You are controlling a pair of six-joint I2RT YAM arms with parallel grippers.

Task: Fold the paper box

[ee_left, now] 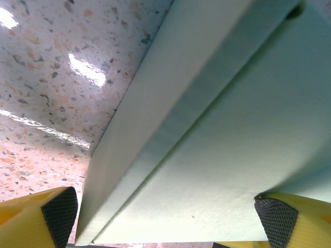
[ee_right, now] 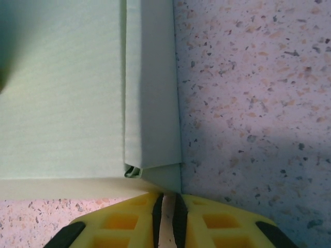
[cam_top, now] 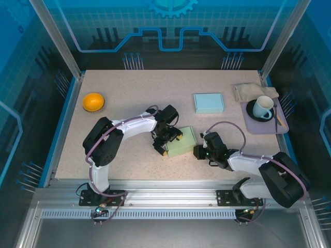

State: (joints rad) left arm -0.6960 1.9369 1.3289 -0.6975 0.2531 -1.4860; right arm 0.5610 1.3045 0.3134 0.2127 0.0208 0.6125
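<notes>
- Box: pale green paper, mid-table just ahead of both arm bases and between the two grippers. It sits skewed to the table edge, its long axis roughly left to right with the right end tipped away from you.
- Left gripper: on the box's left end, jaws spread wide. In your left wrist view the box fills the span between the pads. One pad looks just clear of the box edge and the other is against the paper, so you have it straddled rather than clamped.
- Right gripper: at the box's near right corner, approaching from the right.
  - In your right wrist view the gripper is almost closed, with a thin slit left between the fingers.
  - Its tips meet the corner where a folded side wall of the box ends.
  - You cannot tell whether a paper edge is nipped in that slit.
- Key relation: the box lies straight ahead of both grippers and touches each. Neither arm is clearly nearer. The loose-looking fold is at the right gripper's tips, so judge the coming tuck from that corner.
- Bowl: orange, far left, well apart, nothing seen inside.
- Blue box: closed, beyond the green one.
- Tray: far right, carrying a mug on a dark saucer. The mug's contents cannot be told.
- Cloth: at the tray's far edge.
</notes>
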